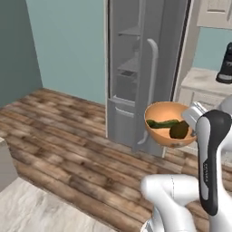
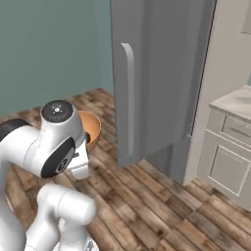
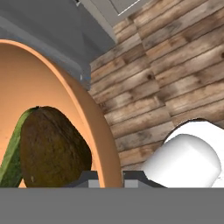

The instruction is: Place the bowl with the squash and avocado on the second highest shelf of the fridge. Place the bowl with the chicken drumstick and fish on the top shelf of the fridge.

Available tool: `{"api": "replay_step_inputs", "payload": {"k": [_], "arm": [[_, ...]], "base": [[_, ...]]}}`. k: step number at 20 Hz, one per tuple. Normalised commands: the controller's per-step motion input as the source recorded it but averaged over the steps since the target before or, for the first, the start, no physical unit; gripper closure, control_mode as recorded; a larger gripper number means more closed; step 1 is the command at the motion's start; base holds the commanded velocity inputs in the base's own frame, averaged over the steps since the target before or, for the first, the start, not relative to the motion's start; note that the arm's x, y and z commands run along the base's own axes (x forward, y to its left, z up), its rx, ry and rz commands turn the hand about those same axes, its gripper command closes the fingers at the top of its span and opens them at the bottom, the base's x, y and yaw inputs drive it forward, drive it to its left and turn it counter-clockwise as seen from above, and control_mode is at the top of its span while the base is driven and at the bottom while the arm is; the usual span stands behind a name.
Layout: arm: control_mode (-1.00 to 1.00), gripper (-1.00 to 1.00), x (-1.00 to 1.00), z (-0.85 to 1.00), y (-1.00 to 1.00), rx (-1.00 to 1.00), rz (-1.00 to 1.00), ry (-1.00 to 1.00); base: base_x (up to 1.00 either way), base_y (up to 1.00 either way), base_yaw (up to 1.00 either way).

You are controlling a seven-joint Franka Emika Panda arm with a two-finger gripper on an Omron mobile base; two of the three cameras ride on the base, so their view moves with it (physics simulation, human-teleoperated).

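The orange-tan bowl (image 1: 159, 112) hangs in the air in front of the open fridge (image 1: 131, 63), level with its lower part. In it lie the long green squash (image 1: 162, 123) and the dark avocado (image 1: 179, 130). My gripper (image 1: 193, 132) is shut on the bowl's right rim. In the hand view the rim (image 3: 99, 131) runs between my gripper (image 3: 107, 178), with the avocado (image 3: 52, 148) and squash (image 3: 9, 155) just inside. Two grey shelf boards (image 1: 130, 31) (image 1: 128, 69) show inside; the fridge's roof is cut off. The bowl with the chicken drumstick and fish is out of view.
The fridge door (image 1: 152, 77) stands swung open with its long handle (image 2: 128, 98) toward me, just beyond the bowl. A counter (image 1: 204, 80) with a dark coffee machine (image 1: 225, 65) and white cabinets (image 2: 230, 157) lies to the right. Wooden floor (image 1: 59, 136) spreads to the left.
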Motion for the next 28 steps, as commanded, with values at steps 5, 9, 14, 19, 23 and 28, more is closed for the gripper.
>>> {"api": "replay_step_inputs", "payload": {"k": [5, 9, 14, 19, 23, 28], "arm": [[1.0, 1.0, 0.0, 0.0, 0.0, 0.0, 0.0, 0.0], [1.0, 1.0, 0.0, 0.0, 0.0, 0.0, 0.0, 0.0], [1.0, 1.0, 0.0, 0.0, 0.0, 0.0, 0.0, 0.0], [1.0, 1.0, 0.0, 0.0, 0.0, 0.0, 0.0, 0.0], [1.0, 1.0, 0.0, 0.0, 0.0, 0.0, 0.0, 0.0], [1.0, 1.0, 0.0, 0.0, 0.0, 0.0, 0.0, 0.0]], "base": [[0.97, -0.61, 0.62], [0.22, -0.04, 0.61], [-0.38, 0.5, 0.58], [0.83, 0.37, 0.15], [1.0, 0.24, 0.01], [1.0, -0.47, 0.12]]}}
